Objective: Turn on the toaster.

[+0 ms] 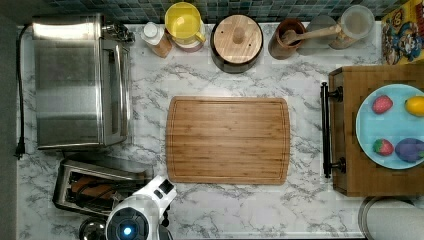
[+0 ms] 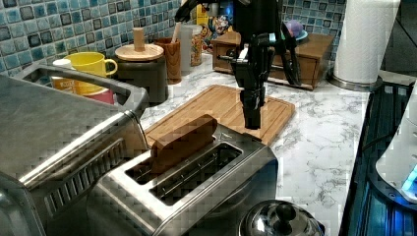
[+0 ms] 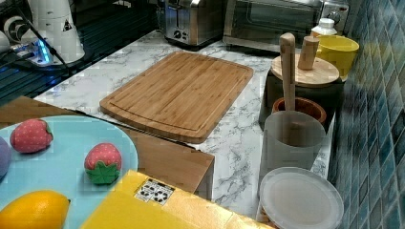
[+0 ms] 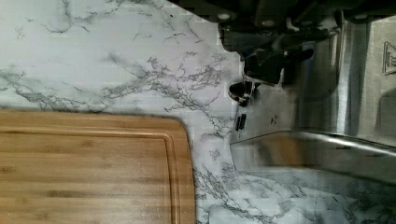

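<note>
The toaster (image 2: 206, 184) is a small brushed-steel box with two long slots, and a brown bread slice (image 2: 184, 139) stands in one of them. In the top view the toaster (image 1: 82, 176) lies at the lower left, partly under my arm (image 1: 142, 207). My gripper (image 2: 253, 120) hangs fingers-down at the toaster's far end in the left view, just off its top edge, with the fingers together and nothing between them. In the wrist view the gripper (image 4: 272, 65) sits over the toaster's end face (image 4: 271, 112), near a small knob (image 4: 239, 91). I cannot tell whether it touches.
A large steel toaster oven (image 1: 75, 80) stands beside the toaster. A bamboo cutting board (image 1: 228, 140) lies mid-counter. Jars, a yellow mug (image 1: 184, 22) and a lidded pot (image 1: 236, 42) line the tiled wall. A wooden box (image 1: 350, 165) holds a blue plate of toy fruit.
</note>
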Controlling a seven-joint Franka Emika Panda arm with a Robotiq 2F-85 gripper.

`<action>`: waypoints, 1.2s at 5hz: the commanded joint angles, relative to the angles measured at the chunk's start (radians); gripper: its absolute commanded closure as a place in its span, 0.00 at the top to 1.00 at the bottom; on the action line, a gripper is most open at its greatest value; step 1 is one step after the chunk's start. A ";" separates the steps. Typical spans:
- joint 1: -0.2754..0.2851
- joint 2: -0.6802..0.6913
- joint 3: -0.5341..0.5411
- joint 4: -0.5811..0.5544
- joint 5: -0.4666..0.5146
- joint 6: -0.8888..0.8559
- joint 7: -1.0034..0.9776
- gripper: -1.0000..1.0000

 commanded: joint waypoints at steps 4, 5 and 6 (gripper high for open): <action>0.038 0.101 0.005 0.110 0.051 0.033 0.069 0.00; 0.037 0.133 0.012 0.114 0.049 0.040 0.081 0.00; 0.046 0.154 0.023 0.088 0.057 0.043 0.081 0.00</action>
